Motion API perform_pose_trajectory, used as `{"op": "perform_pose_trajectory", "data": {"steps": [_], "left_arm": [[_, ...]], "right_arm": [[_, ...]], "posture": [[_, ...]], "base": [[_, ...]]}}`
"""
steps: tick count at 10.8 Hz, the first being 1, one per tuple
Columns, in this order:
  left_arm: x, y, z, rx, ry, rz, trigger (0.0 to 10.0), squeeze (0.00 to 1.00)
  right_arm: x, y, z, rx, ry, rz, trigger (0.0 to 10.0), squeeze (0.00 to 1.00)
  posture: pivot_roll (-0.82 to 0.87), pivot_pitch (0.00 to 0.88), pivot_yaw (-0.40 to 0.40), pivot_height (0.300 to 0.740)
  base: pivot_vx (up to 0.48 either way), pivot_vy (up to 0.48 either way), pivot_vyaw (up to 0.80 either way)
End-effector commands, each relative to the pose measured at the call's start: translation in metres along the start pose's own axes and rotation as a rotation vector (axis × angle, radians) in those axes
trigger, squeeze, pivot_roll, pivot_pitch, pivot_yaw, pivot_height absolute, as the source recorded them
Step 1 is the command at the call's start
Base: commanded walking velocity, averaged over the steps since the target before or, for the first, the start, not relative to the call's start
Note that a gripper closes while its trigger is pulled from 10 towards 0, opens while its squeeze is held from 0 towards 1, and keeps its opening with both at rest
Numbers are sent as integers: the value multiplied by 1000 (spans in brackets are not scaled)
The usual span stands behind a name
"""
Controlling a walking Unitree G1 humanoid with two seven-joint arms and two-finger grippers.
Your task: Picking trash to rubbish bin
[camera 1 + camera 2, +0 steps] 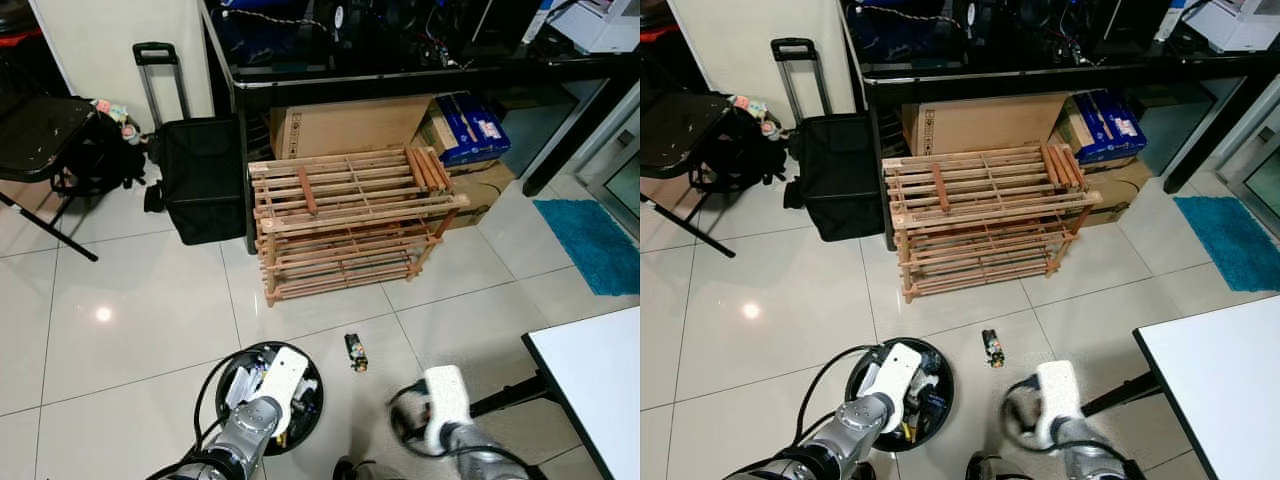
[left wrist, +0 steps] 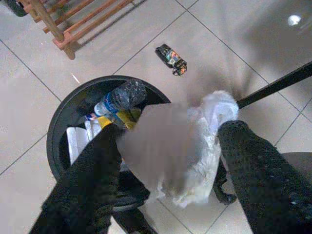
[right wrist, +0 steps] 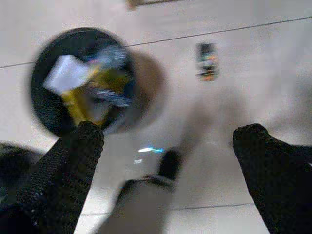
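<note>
Left gripper point(image 2: 168, 161) with its jaws closed on a crumpled white wad of trash point(image 2: 195, 156), held above the near rim of the round black rubbish bin point(image 2: 63, 122); the wad's centre is blurred. The bin stands on the pale tiled floor point(image 1: 150, 320) and contains a clear plastic bottle point(image 2: 119, 97), yellow wrapping and white paper. Right gripper point(image 3: 168, 141) with its jaws wide apart and nothing between them, hovering over the floor just beside the bin. A small dark printed wrapper point(image 1: 355, 352) lies on the tiles between the bin and a wooden slatted rack point(image 1: 350, 220), apart from both. Behind the rack: cardboard boxes point(image 1: 350, 125) under a black worktop point(image 1: 420, 75), and a black wheeled case point(image 1: 200, 175) to its left. A white-topped worktop point(image 1: 600, 370) occupies the robot's right; a blue mat point(image 1: 595, 240) lies beyond it.
</note>
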State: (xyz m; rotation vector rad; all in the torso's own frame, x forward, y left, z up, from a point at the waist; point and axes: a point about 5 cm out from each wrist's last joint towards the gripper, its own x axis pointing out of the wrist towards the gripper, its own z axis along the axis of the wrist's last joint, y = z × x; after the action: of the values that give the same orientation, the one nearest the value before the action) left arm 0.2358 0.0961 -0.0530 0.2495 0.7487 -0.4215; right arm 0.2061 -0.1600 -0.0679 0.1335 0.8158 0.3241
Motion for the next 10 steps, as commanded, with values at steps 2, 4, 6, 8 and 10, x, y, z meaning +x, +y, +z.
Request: {"op": "perform_pose_trajectory", "data": {"steps": [2, 4, 6, 8, 10], "left_arm": [[0, -3, -1, 6, 10, -13, 10000, 1000], [0, -4, -1, 8, 10, -12, 10000, 1000], [0, -3, -1, 17, 12, -4, 10000, 0], [0, -2, -1, 21, 13, 0, 10000, 0], [0, -2, 0, 21, 12, 3, 10000, 0]], "right_arm": [[-1, 7, 1, 73, 21, 183, 10000, 0], [0, 10, 2, 82, 20, 223, 10000, 0], [-1, 9, 3, 90, 15, 220, 10000, 0], [-1, 8, 2, 90, 19, 224, 10000, 0], [-1, 9, 3, 89, 17, 221, 10000, 0]], "posture": [[-106, 132, -117, 740], [-106, 135, -118, 740], [-106, 136, -119, 740], [-105, 137, -120, 740], [-102, 137, -120, 740]], "base": [[0, 0, 0], [0, 0, 0], [0, 0, 0], [0, 0, 0], [0, 0, 0]]}}
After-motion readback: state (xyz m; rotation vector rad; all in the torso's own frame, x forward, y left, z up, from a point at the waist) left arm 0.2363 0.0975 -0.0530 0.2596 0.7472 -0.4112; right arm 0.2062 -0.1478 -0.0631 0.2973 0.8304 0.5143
